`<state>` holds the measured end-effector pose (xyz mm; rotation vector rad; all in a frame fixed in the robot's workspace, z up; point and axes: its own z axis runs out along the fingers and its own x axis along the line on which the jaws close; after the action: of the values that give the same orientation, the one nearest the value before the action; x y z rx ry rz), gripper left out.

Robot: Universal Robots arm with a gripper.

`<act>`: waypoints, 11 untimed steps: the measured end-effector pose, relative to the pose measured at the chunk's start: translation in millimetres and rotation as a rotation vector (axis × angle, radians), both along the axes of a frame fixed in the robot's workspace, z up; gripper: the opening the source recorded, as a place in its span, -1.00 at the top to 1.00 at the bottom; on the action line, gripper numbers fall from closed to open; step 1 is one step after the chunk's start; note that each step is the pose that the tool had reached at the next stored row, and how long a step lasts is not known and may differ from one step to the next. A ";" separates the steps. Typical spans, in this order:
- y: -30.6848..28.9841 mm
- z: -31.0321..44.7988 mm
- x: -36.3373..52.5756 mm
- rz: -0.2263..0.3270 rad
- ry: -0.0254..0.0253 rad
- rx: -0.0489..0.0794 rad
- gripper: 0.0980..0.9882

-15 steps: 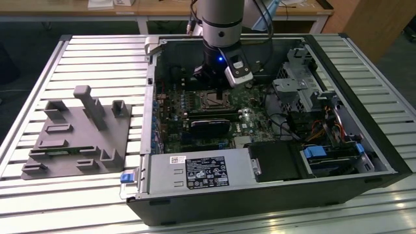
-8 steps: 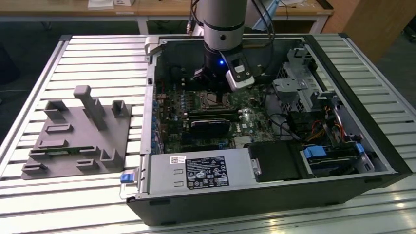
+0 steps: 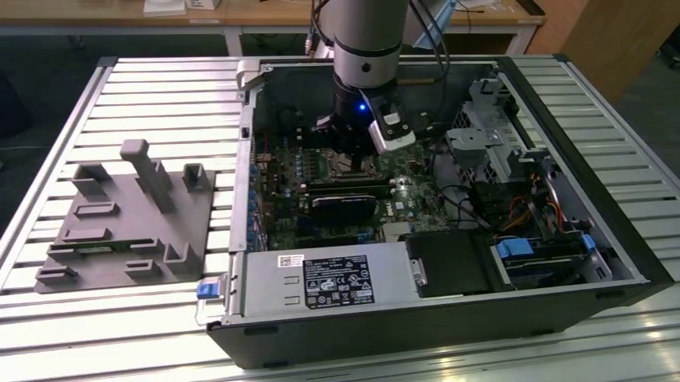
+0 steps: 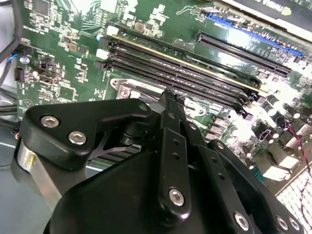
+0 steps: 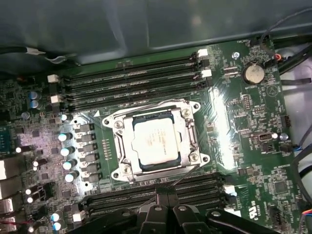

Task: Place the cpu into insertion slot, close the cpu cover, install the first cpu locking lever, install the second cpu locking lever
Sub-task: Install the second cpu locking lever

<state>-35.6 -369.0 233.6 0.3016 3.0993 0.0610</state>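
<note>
In the first wrist view the cpu (image 5: 156, 141) lies flat in the insertion slot (image 5: 113, 118) on the green motherboard, pale face up. The silver cpu cover (image 5: 128, 144) lies closed around it, its cut-out showing the chip. A thin wire lever (image 5: 187, 173) slants from the socket's corner toward my gripper (image 5: 165, 192), whose two fingers stand together, shut, just beside the socket's edge. The second wrist view has the gripper (image 4: 168, 95) tapering to a tip at the socket's rim (image 4: 127, 90). In the exterior view the gripper (image 3: 343, 153) reaches down into the open computer case.
Long black memory slots (image 5: 131, 73) flank the socket on two sides. A black card (image 3: 345, 203) sits just in front of the socket, with the power supply (image 3: 318, 278) and drive bays (image 3: 531, 255) nearer. A grey fixture block (image 3: 127, 215) stands at the exterior view's left.
</note>
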 end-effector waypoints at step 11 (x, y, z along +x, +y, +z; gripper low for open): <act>-9.8 -1.4 -3.3 0.000 0.0000 0.089 0.98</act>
<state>-38.9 -378.7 232.2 0.3039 3.1020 0.1990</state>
